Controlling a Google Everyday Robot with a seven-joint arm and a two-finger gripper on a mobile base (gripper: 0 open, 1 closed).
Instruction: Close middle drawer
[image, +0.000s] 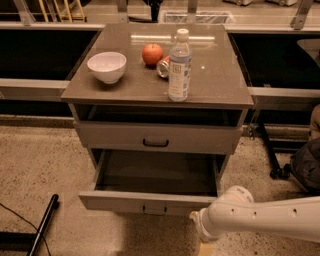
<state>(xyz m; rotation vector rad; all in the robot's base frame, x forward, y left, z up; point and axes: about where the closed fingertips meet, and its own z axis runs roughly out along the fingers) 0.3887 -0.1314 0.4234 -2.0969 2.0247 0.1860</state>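
The middle drawer (150, 201) is pulled far out of the cabinet, showing its pale bare inside and a low flat front with a small dark handle (154, 209). My white arm (260, 215) comes in from the lower right. My gripper (198, 231) is at the bottom edge, just below and slightly left of the drawer front's right corner, and is partly cut off by the frame.
The taller top drawer (155, 137) above stands slightly out. The cabinet top (220, 80) holds a white bowl (106, 66), an apple (152, 54), a can (163, 66) and a water bottle (179, 65). A black pole (44, 222) lies on the floor at left. A wheeled base (280, 172) stands at right.
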